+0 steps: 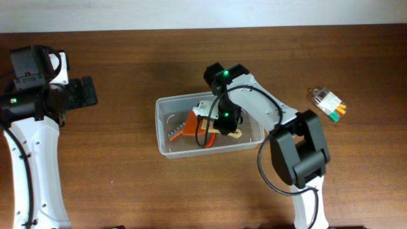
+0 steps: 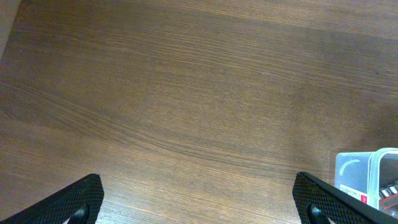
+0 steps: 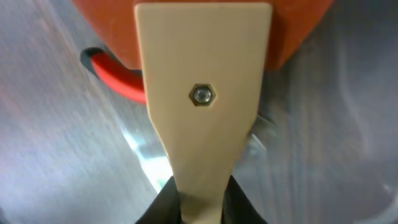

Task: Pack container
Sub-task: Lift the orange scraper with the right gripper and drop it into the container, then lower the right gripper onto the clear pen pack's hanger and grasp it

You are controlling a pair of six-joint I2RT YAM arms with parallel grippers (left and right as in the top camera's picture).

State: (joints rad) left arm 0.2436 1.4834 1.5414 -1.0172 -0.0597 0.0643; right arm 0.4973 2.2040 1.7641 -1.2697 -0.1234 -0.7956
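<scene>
We see the clear, colourless rectangular plastic tub (image 1: pixel 166 108) in the middle of the brown wooden table (image 1: pixel 127 63). Our right gripper (image 3: pixel 199 202) is down inside it, its fingers clamped on the narrow end of a cream flat-handled tool (image 3: pixel 202 62) with an orange head (image 3: pixel 298 25). Our left gripper (image 2: pixel 199 205) hovers over bare wood well to the tub's left, with its fingers spread wide apart. A small clear packet of coloured sticks (image 1: pixel 327 103) lies to the right of the tub, apart from it.
</scene>
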